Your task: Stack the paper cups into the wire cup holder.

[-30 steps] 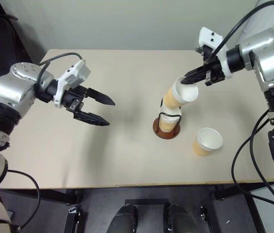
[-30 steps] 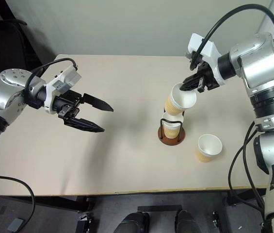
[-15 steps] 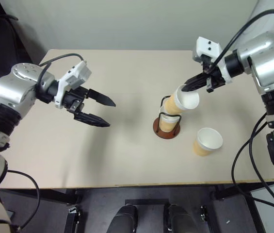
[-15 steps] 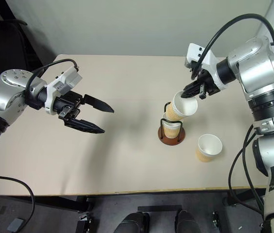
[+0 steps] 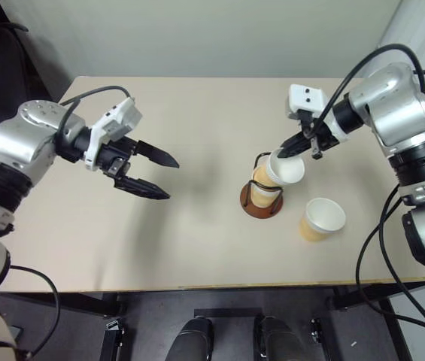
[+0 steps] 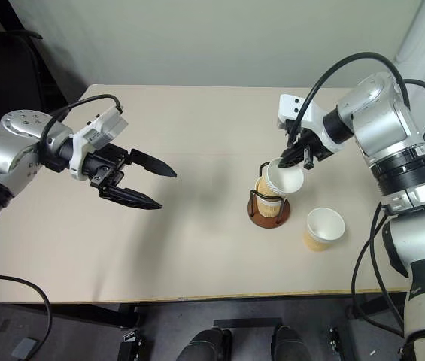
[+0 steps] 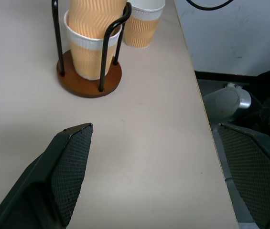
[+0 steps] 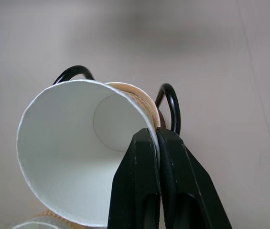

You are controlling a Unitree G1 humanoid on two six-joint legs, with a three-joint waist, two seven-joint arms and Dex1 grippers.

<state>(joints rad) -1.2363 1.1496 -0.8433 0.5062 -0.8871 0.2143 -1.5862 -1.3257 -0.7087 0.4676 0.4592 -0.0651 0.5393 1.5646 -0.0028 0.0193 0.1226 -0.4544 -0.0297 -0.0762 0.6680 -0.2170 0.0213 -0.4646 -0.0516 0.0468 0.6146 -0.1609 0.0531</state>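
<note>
Right gripper [image 6: 290, 159]: jaws pinched shut on the rim wall of a paper cup [image 6: 283, 177], which tilts over the wire cup holder [image 6: 269, 211] at table centre-right.
Holder: one seated cup [image 7: 91, 57] already stands inside the wire loops; the held cup's base points into it.
Third cup [image 6: 324, 229]: upright on the table [image 6: 197, 248], at about 4 o'clock from the holder, just beside it.
Left gripper [image 5: 152, 173]: jaws spread wide, holding nothing, hovering well apart at the holder's 9 o'clock.
Doing it well: likely straighten the tilted cup, centre its base between the loops, lower until it nests, then release.
Hard to make out: how deep the held cup sits in the lower one; the holder's far loops are hidden behind the cups.
</note>
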